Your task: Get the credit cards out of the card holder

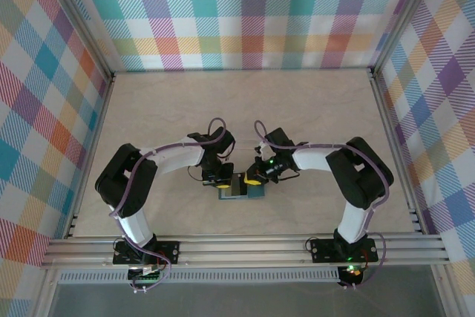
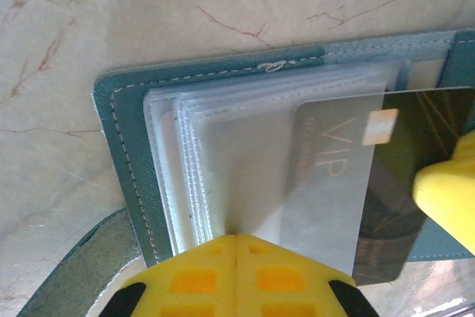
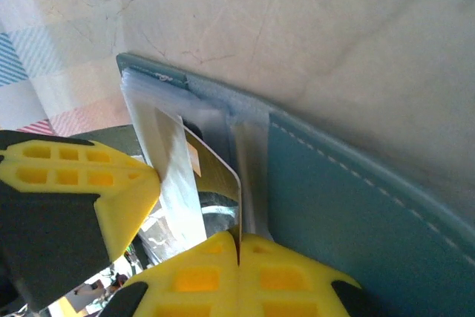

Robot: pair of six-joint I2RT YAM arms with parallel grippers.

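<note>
Your card holder (image 1: 256, 192) lies open on the desk (image 1: 223, 109) between the arms, its long axis running left to right. Your left tool (image 2: 234, 246) is clamped on its clear sleeves (image 2: 245, 154). Your right tool (image 3: 239, 246) pinches a credit card (image 2: 334, 176), partly out and skewed to the sleeves.

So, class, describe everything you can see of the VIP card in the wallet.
The VIP card is thin and stiff-looking, probably plastic: silver-grey with pale VIP lettering at the end inside a clear sleeve, dark with fine gold lines where it sticks out, with a small cream patch between. It lies over the open card holder. The right hand is shut on its exposed edge.
</note>
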